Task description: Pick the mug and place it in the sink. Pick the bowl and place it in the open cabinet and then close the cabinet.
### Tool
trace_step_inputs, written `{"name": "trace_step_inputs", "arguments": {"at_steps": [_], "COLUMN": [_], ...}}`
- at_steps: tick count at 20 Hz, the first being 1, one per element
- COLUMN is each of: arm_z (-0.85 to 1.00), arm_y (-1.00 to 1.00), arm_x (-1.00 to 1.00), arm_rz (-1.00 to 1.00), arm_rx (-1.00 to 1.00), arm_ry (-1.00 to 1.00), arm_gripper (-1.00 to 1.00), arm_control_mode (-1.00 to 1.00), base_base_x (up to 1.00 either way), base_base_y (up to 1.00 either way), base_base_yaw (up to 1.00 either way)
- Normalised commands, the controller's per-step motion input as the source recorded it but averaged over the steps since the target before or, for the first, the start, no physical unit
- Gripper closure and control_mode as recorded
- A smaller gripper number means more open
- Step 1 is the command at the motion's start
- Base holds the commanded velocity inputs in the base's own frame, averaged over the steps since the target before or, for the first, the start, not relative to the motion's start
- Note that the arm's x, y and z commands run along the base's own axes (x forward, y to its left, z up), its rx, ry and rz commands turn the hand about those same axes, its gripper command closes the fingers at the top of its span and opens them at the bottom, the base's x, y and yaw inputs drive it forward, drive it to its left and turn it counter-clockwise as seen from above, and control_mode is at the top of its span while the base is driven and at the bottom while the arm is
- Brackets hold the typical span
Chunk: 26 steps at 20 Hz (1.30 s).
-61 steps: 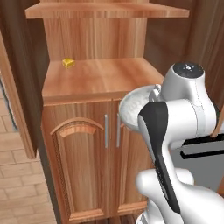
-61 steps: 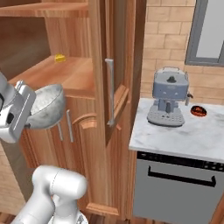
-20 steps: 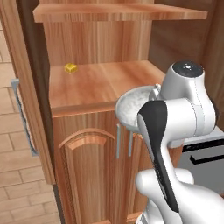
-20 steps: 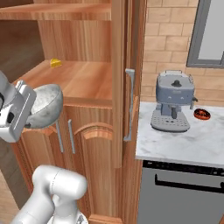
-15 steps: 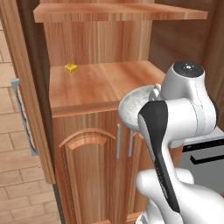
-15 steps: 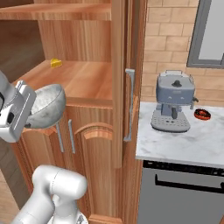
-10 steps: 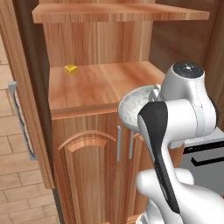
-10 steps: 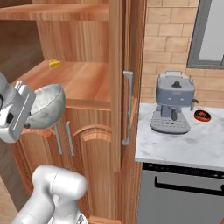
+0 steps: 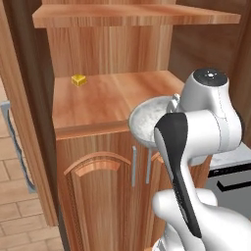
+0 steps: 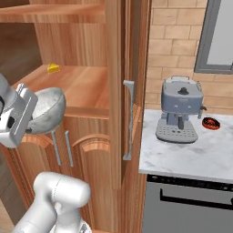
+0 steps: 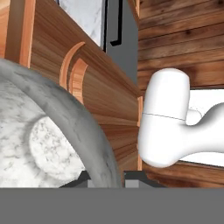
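**Bowl held before the open cabinet**

While the end effector [image 11: 107, 177] stays out of clear sight, its fingers are clamped on the rim of the bowl [image 9: 149, 119]. Tilted on its side, the bowl hangs just before the cabinet [image 9: 110, 95] shelf edge, above the low arched doors [image 9: 100, 196]. Beyond it, a yellow block [image 9: 78, 80] lies on that shelf.

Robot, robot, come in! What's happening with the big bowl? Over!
Jaws shut on the bowl rim. Bowl tipped, in front of the open cabinet shelf, not yet set down. Small yellow block at shelf's back. Over.

Coffee machine [image 10: 180, 109], yellow block [image 9: 78, 80].
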Motion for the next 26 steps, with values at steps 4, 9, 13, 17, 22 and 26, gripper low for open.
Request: {"name": "trace_step_inputs", "arguments": {"at_steps": [4, 9, 13, 17, 22, 26], "arm_z": [0.00, 0.00, 0.00, 0.01, 0.12, 0.15], "arm_y": [0.00, 0.00, 0.00, -0.04, -0.02, 0.02], "arm_x": [0.00, 0.00, 0.00, 0.00, 0.00, 0.00], "arm_rz": [0.00, 0.00, 0.00, 0.04, 0.03, 0.00], "arm_rx": [0.00, 0.00, 0.00, 0.05, 0.10, 0.07], "arm_ry": [0.00, 0.00, 0.00, 0.00, 0.00, -0.03], "arm_gripper": [1.00, 1.00, 1.00, 1.00, 1.00, 1.00], "arm_control_mode": [1.00, 1.00, 1.00, -1.00, -1.00, -1.00], "base_base_x": [0.00, 0.01, 0.04, 0.00, 0.00, 0.00], "base_base_y": [0.27, 0.18, 0.01, 0.00, 0.00, 0.00], "base_base_yaw": [0.02, 0.09, 0.15, 0.06, 0.00, 0.00]}}
